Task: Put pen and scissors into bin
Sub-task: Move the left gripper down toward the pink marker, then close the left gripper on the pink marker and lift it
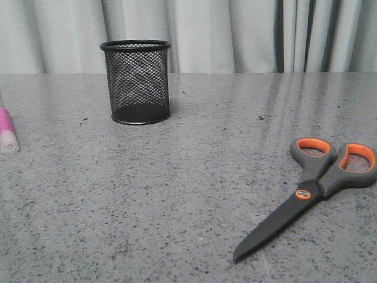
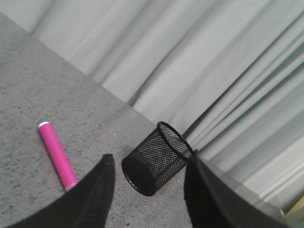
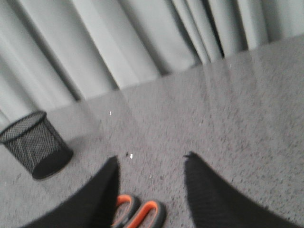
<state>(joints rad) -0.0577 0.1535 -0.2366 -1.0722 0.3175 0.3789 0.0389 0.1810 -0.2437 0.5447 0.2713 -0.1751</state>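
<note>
Pen [image 1: 7, 131], scissors [image 1: 312, 191] and bin [image 1: 136, 81] all rest on the table [image 1: 177, 177]; nothing is inside the bin.
Bin upright at rear left. Pen flat at far left edge, partly cut off. Scissors closed, front right, tip towards the camera. Left gripper [image 2: 148, 183] and right gripper [image 3: 151, 183] each stand with fingers apart, apparently holding nothing.
</note>
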